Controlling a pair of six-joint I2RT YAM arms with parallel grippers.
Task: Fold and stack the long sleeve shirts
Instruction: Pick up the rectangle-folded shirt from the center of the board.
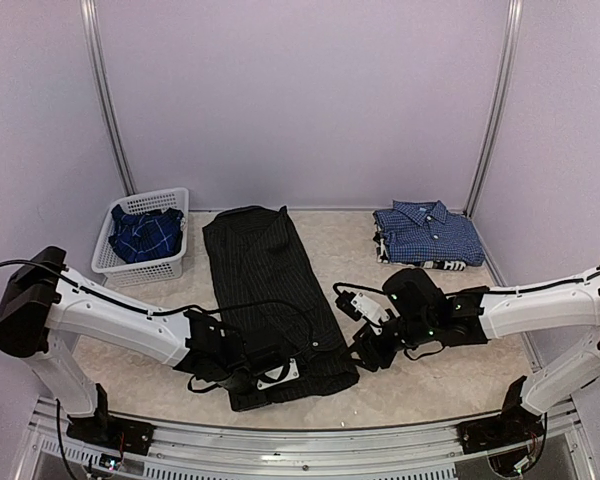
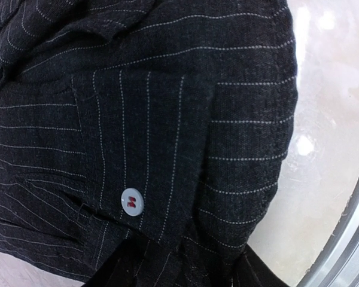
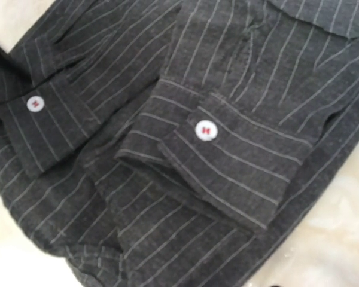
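At the middle of the table point(image 1: 420, 385), the black pinstriped shirt point(image 1: 265, 275) lies flat as a long, narrow strip, one short end toward the far wall and the other toward the arm bases. In the right wrist view, two sleeve cuffs point(image 3: 239, 167) rest on top of the shirt body, side by side and angled, each closed with a pale button point(image 3: 205, 130) sewn in red thread. The left wrist view shows one cuff at very close range, with the rounded edge of the cloth beside bare table surface and a metal rail point(image 2: 353, 239) in the lower right corner. The left gripper point(image 1: 270, 375) sits over the near end of the black pinstriped shirt, low on the cloth; its fingers are hard to make out against the dark fabric, but it is about half open; whether it is holding cloth cannot be told. The right gripper point(image 1: 363, 352) is at the near right edge of the same shirt, just beside the cloth; its fingers do not appear in its own wrist view, and its jaws are partly open. The blue-and-white checked shirt point(image 1: 427, 232) lies folded, collar up, at the far right of the table, well apart from the black one. The dark blue plaid shirt point(image 1: 147, 235) is bunched inside the white lattice basket point(image 1: 170, 195), which stands at the far left, near the left side wall.
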